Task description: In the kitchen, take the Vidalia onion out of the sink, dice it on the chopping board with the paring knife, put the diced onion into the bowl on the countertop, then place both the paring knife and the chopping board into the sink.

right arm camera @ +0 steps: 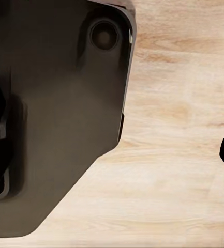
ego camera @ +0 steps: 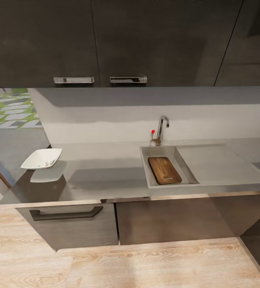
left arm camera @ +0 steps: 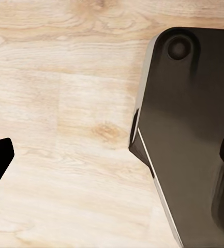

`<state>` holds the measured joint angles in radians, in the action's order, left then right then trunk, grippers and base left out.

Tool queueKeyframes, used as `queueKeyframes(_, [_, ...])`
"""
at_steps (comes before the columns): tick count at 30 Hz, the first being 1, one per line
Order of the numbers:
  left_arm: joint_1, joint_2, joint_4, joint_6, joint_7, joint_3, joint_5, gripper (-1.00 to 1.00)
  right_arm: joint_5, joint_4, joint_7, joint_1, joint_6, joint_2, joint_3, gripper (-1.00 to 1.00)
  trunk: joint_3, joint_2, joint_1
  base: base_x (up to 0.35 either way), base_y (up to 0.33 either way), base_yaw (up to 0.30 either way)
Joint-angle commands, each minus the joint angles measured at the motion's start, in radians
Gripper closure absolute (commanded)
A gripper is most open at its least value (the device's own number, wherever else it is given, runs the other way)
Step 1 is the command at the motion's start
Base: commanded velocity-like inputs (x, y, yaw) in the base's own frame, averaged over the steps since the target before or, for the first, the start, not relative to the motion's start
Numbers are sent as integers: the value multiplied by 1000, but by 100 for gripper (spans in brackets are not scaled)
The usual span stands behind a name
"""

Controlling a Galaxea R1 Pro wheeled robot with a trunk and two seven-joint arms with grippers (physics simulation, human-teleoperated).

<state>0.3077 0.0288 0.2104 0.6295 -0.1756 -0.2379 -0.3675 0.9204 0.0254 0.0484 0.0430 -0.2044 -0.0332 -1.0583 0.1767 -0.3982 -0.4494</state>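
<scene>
Late stage: chopping board (ego camera: 164, 170) lies in sink (ego camera: 162, 168); bowl (ego camera: 41, 158) on countertop (ego camera: 101, 172) holds small pieces. Knife cannot be made out. Jaw state of both grippers cannot be told.

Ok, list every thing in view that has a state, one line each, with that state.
chopping board: lying flat in the sink basin.
sink: drainboard bare, no water seen running.
tap: spout turned over the basin.
bowl: upright at the countertop's left end, small pale bits inside.
countertop: holds the bowl.
drawer: shut.
upper cabinets: doors shut.
</scene>
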Motion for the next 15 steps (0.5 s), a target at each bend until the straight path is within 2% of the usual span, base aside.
queueKeyframes(1, [0, 1, 2, 1, -6, -9, -6, -100, 6, 3, 5, 0, -1, 0, -9, -100, 2, -2, -1, 0, 0, 0])
queueKeyframes(10, [0, 9, -34, 2, 0, -11, -5, -100, 5, 20, 4, 0, -44, 0, -11, -100, 2, -2, -1, 0, 0, 0])
queueKeyframes(15, [0, 27, -50, 2, 0, -11, -4, -100, 5, 21, 4, 0, -48, -1, -11, -100, 2, -2, -1, 0, 0, 0])
